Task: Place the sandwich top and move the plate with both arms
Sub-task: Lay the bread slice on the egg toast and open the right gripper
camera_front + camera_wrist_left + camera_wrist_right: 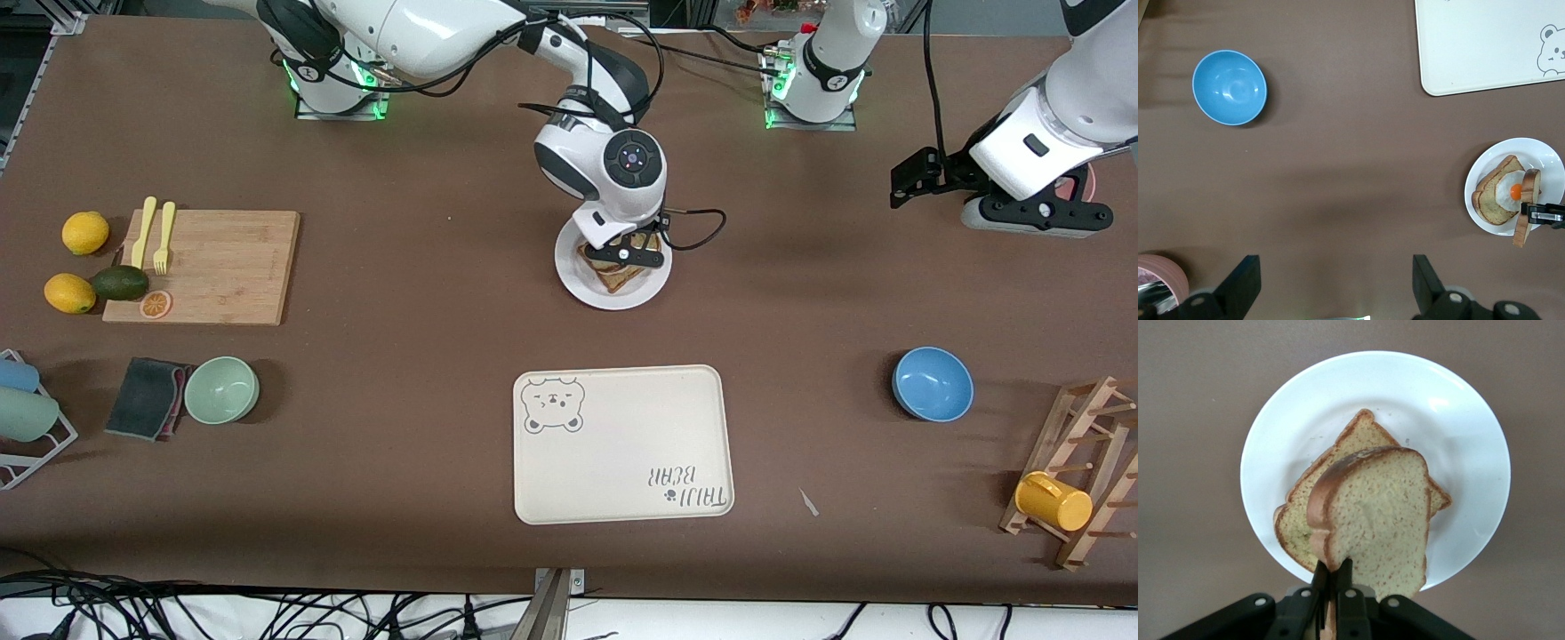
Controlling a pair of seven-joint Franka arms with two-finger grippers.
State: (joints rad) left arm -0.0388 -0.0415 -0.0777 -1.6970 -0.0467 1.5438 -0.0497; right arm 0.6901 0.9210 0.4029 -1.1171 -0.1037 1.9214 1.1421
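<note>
Fingers (1338, 577) of right gripper (642, 257) pinched on sandwich top (1371, 513) over plate (582, 283), left gripper (1331, 280) spread wide, waiting well apart from plate

The right arm reaches out over the plate (613, 271), its right gripper (642, 257) clamped on the sandwich top (1371, 513). The left arm waits toward its own table end, left gripper (1331, 283) spread wide.
</note>
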